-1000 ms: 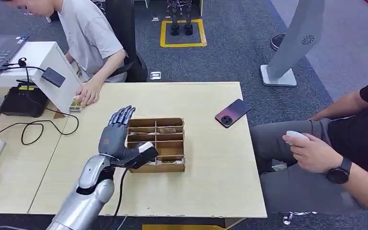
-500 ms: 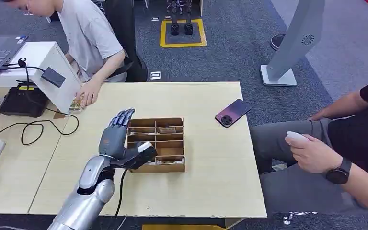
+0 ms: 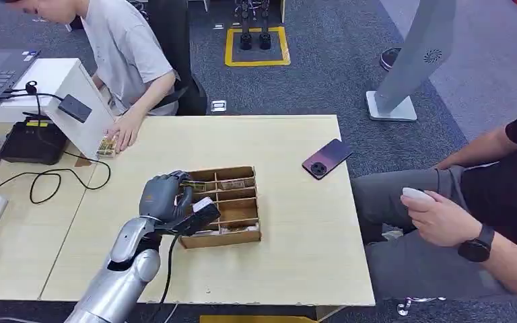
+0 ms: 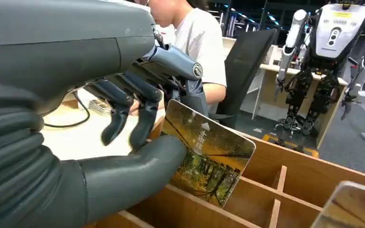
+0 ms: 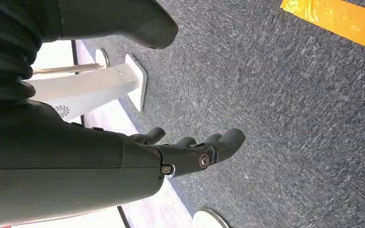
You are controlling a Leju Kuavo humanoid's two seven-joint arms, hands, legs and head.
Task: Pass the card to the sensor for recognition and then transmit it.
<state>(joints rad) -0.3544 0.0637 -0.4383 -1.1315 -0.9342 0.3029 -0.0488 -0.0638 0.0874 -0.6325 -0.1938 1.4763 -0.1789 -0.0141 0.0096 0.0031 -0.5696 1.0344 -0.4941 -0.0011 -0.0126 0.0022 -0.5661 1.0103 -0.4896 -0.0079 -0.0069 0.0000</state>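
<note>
My left hand (image 3: 165, 195) is at the left end of the wooden divided box (image 3: 239, 233) with its fingers curled down into a back compartment. In the left wrist view the thumb and fingers (image 4: 138, 118) of the left hand (image 4: 123, 109) pinch a card (image 4: 209, 156) printed with a forest picture, standing upright in the box (image 4: 309, 175). A corner of the card (image 3: 193, 184) peeks out beside the fingers in the head view. The small black sensor (image 3: 75, 108) hangs on the slanted white stand at the far left. My right hand (image 5: 185, 152) hangs over the carpet, holding nothing, fingers loosely extended.
A person at the far left rests a hand (image 3: 125, 131) on a stack of cards (image 3: 107, 145) beside the white stand. Black cables (image 3: 54, 176) loop across the left table. A phone (image 3: 327, 159) lies at the right. A seated person (image 3: 485, 202) is close to the table's right edge.
My left hand's fingers were stretched out flat above the box's left end; they have curled down and closed on a card in the box. The arm has barely shifted.
</note>
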